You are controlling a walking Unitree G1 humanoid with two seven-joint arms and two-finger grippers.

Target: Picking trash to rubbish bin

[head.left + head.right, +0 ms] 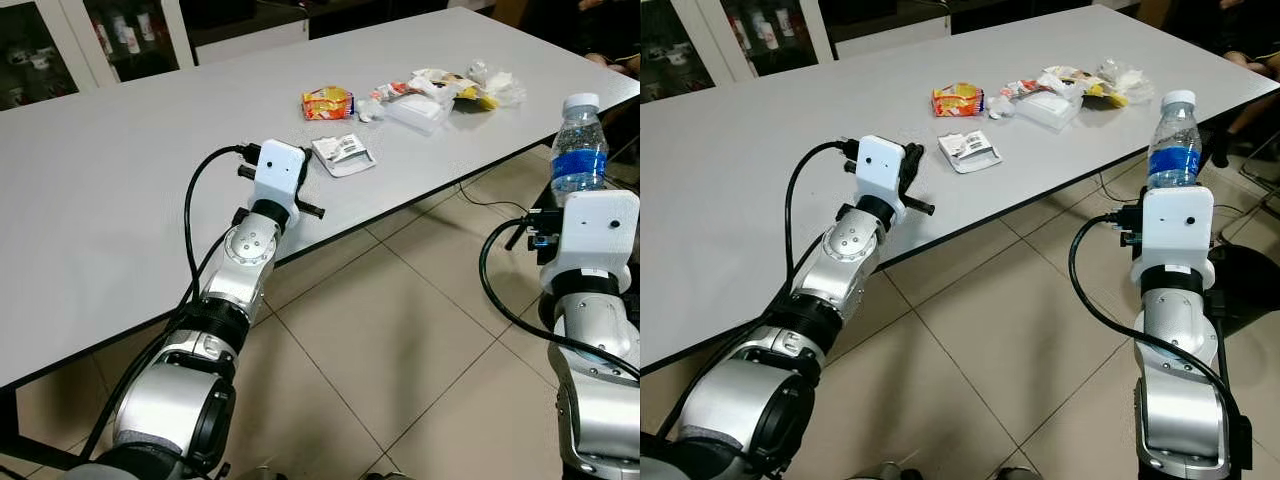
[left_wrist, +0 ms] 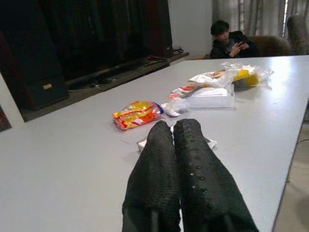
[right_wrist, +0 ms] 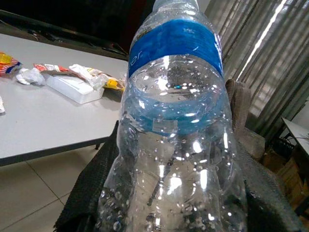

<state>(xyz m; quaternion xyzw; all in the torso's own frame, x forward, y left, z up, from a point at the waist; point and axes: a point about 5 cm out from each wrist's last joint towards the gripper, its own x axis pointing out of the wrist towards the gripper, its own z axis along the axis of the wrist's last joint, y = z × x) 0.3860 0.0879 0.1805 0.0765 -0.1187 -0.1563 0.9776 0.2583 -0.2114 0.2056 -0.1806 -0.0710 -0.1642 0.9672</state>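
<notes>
1. Right wrist view: my right gripper [image 3: 169, 212] is clamped on an upright plastic bottle [image 3: 176, 125].
2. My left gripper [image 2: 176, 145] is pressed together; a white packet [image 1: 343, 154] lies just beyond its tips on the table [image 1: 120, 180].

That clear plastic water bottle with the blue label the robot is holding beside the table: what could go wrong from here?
The clear plastic water bottle with the blue label stands upright in the right pincer, off the grey table's edge over the tiled floor; a loose grip could drop it. The left pincer, fingers closed, points at the white wrapper and might push it instead of lifting it.
</notes>
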